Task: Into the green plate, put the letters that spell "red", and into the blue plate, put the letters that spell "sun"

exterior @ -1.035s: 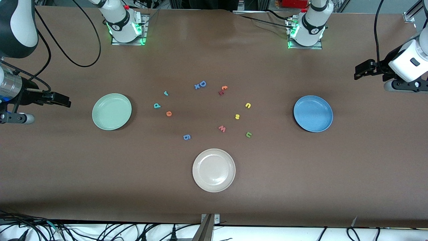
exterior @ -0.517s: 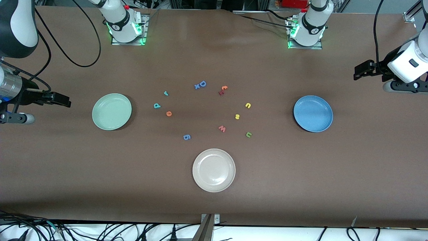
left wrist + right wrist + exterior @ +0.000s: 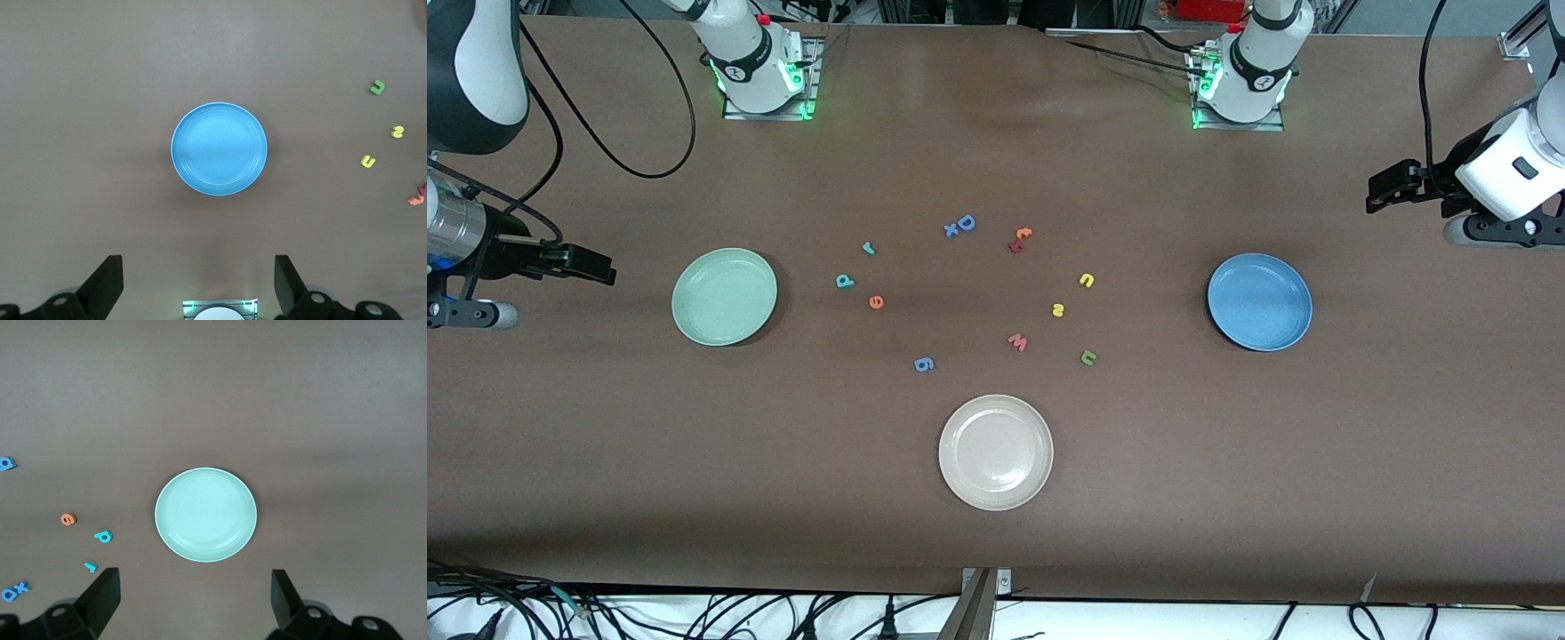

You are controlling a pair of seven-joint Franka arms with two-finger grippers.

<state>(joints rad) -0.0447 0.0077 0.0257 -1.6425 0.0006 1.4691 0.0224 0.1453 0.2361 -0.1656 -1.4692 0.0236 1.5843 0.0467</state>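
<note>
Both arms wait raised at the table's ends, left claw (image 3: 1383, 188) and right claw (image 3: 596, 265) spread, empty.

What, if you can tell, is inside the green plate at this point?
Nothing: the green plate shows only its bare bowl in both the front and right wrist views. The teal r, teal d and orange e lie on the table beside it.

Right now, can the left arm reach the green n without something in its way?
Probably yes. The green n lies alone on the table, apart from the yellow s and the blue plate; the open left tool hangs off toward that end.
</note>
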